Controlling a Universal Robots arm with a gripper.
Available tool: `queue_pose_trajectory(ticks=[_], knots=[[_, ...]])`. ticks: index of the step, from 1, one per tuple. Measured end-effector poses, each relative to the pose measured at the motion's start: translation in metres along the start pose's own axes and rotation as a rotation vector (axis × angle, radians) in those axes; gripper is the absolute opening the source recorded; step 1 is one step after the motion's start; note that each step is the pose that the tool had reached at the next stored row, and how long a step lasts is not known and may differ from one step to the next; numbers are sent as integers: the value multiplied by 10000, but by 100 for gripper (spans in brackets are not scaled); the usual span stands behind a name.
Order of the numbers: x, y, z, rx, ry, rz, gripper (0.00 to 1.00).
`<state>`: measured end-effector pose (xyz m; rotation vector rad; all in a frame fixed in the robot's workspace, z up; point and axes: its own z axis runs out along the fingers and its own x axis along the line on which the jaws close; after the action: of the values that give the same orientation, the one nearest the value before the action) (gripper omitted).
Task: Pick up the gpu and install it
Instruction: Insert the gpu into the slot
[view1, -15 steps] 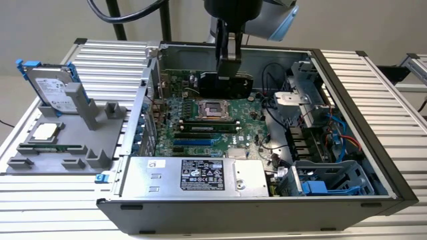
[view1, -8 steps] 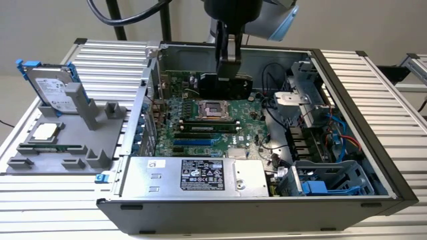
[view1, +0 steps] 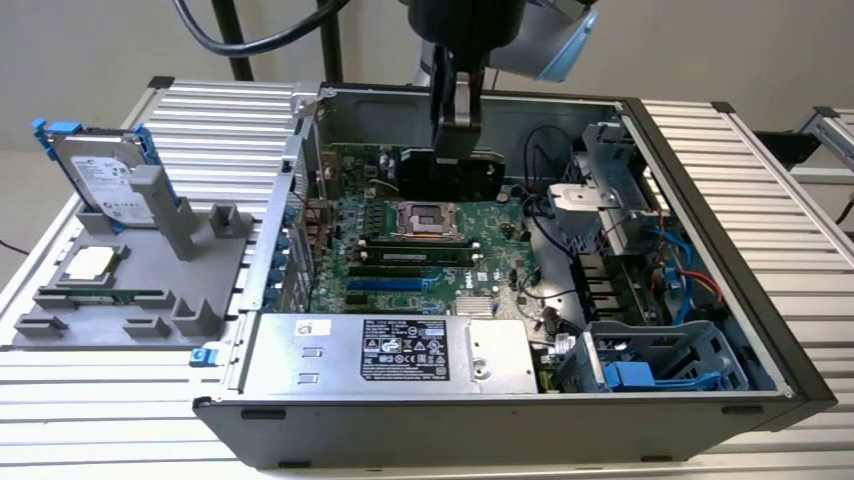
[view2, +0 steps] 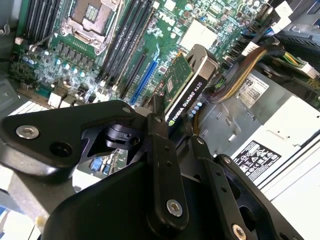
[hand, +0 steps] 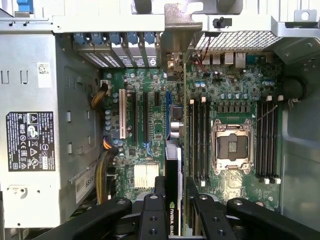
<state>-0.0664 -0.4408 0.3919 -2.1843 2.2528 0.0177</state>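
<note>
We see the gripper (view1: 454, 145) pinching the gpu (view1: 454, 178) by its top edge. The card is upright inside the open case (view1: 467, 435), above the motherboard (view1: 387, 228) and near the CPU socket (view1: 434, 215).

The arm (view1: 521, 35) reaches straight down from above, its black gripper (view1: 454, 150) pointing downward with both fingers (hand: 160, 187) clamped on the gpu (view1: 454, 178).

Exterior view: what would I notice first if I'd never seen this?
The robot's black hand holds the gpu over the green motherboard inside the open computer case. On the exterior view's left, a silver hard drive with blue rails stands in a grey holder.
</note>
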Motion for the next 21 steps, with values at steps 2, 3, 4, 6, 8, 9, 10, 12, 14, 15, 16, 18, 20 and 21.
queue_pose_trajectory(ticks=[2,3,4,6,8,9,10,12,14,15,16,18,20,21], knots=[[0,0,6,0,1,1,0],[0,0,9,0,0,1,0],[0,0,12,0,1,1,0],[0,-1,19,0,1,1,0],[0,-1,25,0,5,0,0],[0,-2,28,-1,8,0,0],[0,-2,33,0,9,0,0],[0,-2,40,0,15,0,0],[1,-2,47,0,18,0,0],[1,-2,49,0,19,0,0],[1,-2,51,0,21,0,0],[1,-3,56,0,19,0,0],[0,-3,63,1,19,0,0],[1,-3,67,1,21,0,0]])
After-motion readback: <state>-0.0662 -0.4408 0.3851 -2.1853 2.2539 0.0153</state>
